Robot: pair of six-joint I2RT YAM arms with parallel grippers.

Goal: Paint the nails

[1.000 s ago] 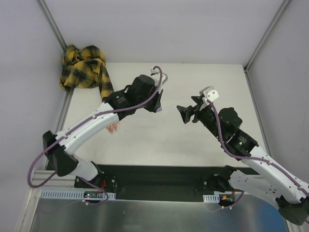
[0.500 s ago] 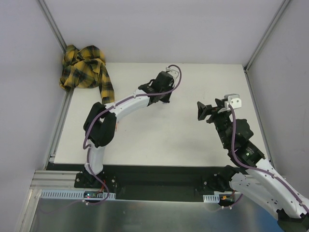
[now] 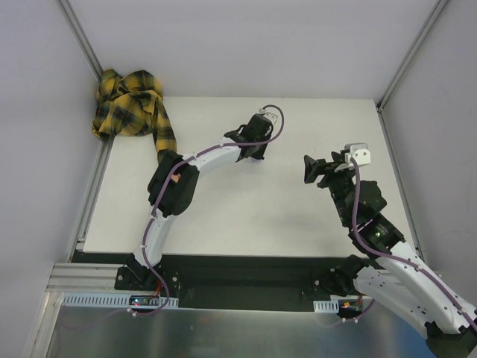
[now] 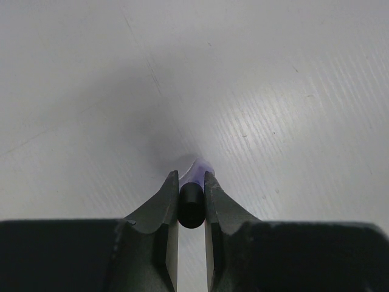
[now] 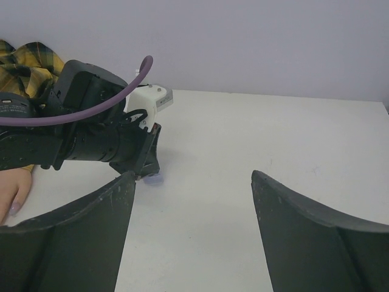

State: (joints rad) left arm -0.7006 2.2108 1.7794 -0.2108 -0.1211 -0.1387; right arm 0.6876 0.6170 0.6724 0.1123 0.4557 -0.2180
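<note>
As the small purple bottle point(image 4: 197, 171) is being set down, the left gripper point(image 4: 191, 177) is clenched on its black cap point(image 4: 191, 205), low over the white table point(image 3: 246, 216). The right gripper point(image 5: 193, 177) faces it with jaws spread wide and empty, drawn back from the bottle. The nails point(image 5: 13, 208) tip the fake hand point(image 5: 12, 188), which lies at the left by the plaid sleeve point(image 3: 130, 104), well apart from the bottle. No brand, label or writing can be read anywhere.
</note>
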